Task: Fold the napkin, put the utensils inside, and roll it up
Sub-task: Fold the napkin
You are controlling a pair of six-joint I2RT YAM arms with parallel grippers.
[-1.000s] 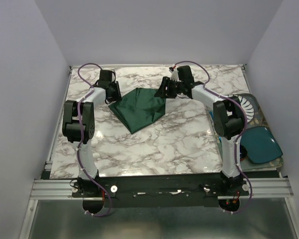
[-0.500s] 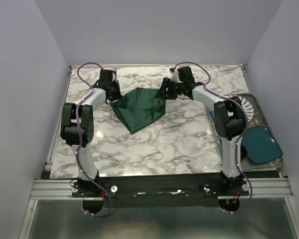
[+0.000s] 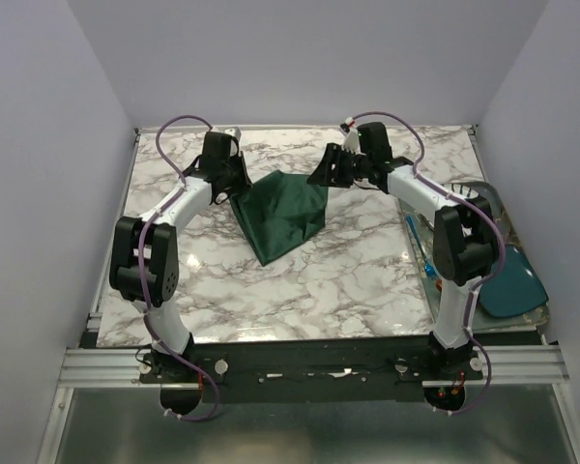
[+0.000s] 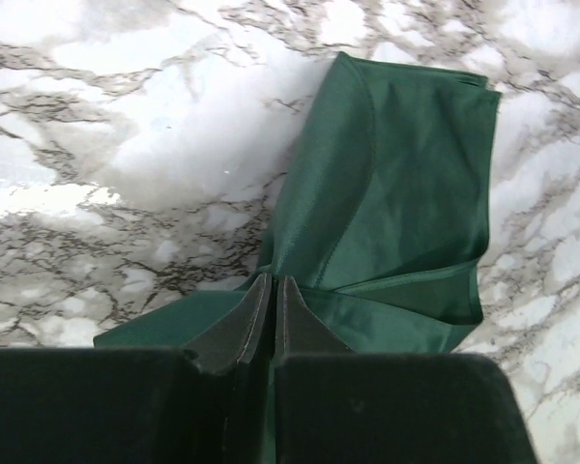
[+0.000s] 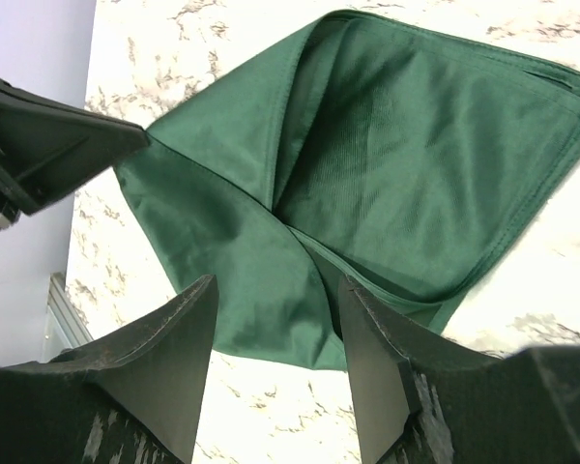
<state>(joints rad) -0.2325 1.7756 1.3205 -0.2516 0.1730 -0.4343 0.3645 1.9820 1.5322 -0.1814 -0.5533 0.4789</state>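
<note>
Dark green soft cloth, the square napkin point(image 3: 282, 215), is seen on the white marble desk point(image 3: 348, 290), in the far half and about midway between the left and right edges. It is loosely doubled over, with one point trailing toward the near edge and an open pocket between its layers.

The left hand point(image 4: 273, 300) is clenched on the napkin's left corner; in the left wrist view a thin pleat of green cloth is pinched between the closed fingers. The right hand point(image 5: 277, 290) is released, its two fingers spread wide above the far right corner, and no cloth is gripped between them. The small silver fork cannot be made out in any view. A teal oval dish point(image 3: 507, 280) is seen in the tray on the right side of the desk.

The fold is judged unfinished, and several failures are possible from here. If the left corner is pulled while the right corner is not held, the whole cloth may be dragged across the marble and the fold skewed or bunched. Only a narrow pleat is held on the left, so it may slip out under tension. When the right fingers are closed, one layer alone may be caught because the layers lie loose, and the pocket would then be opened instead of flattened.
</note>
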